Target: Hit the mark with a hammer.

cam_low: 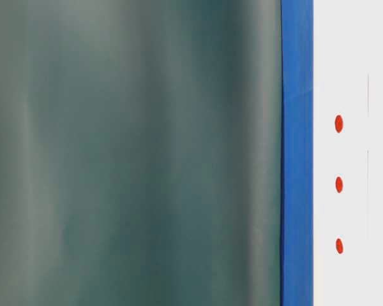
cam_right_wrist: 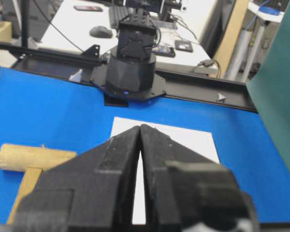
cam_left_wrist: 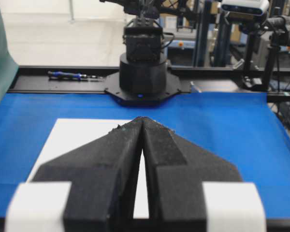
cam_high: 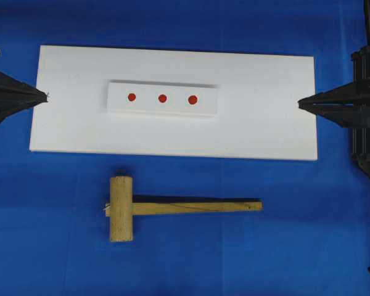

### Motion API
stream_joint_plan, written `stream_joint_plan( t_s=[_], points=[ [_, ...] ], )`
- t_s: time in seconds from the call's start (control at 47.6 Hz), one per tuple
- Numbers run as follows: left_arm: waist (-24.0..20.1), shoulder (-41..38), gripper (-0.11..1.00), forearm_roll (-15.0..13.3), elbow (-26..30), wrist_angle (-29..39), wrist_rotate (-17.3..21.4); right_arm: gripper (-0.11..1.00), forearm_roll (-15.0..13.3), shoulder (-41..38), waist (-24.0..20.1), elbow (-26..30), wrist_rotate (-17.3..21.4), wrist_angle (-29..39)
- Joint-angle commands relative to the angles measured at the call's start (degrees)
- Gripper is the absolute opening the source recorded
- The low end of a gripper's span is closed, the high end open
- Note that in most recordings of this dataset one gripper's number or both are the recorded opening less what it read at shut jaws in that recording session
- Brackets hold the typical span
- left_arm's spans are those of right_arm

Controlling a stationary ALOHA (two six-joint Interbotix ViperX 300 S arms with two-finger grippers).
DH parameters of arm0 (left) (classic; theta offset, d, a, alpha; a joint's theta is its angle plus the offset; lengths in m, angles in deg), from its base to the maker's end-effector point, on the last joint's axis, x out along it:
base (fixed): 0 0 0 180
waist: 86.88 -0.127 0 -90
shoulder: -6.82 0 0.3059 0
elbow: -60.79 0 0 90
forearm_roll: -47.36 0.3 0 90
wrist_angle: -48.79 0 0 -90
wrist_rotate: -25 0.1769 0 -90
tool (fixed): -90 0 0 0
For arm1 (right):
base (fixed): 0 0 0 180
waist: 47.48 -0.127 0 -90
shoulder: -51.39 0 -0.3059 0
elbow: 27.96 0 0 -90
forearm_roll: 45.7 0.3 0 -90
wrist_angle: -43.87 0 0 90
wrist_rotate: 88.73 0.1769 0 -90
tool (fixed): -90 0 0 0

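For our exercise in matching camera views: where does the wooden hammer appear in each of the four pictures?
Overhead: the hammer lies on the blue cloth below the white board, head at left, handle pointing right.
Table-level: not in it.
Left wrist: not in it.
Right wrist: at the lower left, partly behind the shut jaws of the right gripper.
Shared landmark: the white board.

- The hammer (cam_high: pixel 172 207) lies on the blue cloth (cam_high: pixel 308 234) just below the white board (cam_high: pixel 265 123); open cloth surrounds its handle and head.
- A raised white strip (cam_high: pixel 162 98) sits mid-board, above the hammer head, the only bump on the board.
- The marks (cam_high: pixel 193 99) on that strip have nothing above them.
- The left gripper (cam_high: pixel 46 95) and the right gripper (cam_high: pixel 300 103), tips together, hover at the board's short ends, well apart from the hammer.
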Motion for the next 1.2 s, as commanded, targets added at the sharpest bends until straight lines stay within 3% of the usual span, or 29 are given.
stream_joint_plan(
  t_s=[0.0,0.252,0.525,0.672,0.924,1.176],
  points=[
    [1.1,0.1,0.0,-0.3,1.0,-0.1,-0.5,0.0,0.1,-1.3,-1.6,1.8,0.3,-0.4],
    [1.1,0.3,0.0,-0.3,0.6,0.6,-0.5,-0.06,0.2,-9.5,-8.3,4.7,4.9,-0.7],
    [1.1,0.4,0.0,-0.3,0.1,0.7,-0.5,-0.01,0.4,-26.9,-11.2,10.5,8.3,-4.0],
    [1.1,0.4,0.0,-0.3,0.0,0.6,-0.5,0.19,1.9,-37.7,-11.7,15.5,8.7,-2.6],
    [1.1,0.4,0.0,-0.3,-0.5,0.6,-0.5,0.89,4.4,-52.4,-13.4,21.4,8.8,-5.1],
    [1.1,0.3,0.0,-0.4,-1.3,0.6,-0.6,0.87,10.0,-62.5,-15.6,24.8,8.8,-12.8]
  ],
)
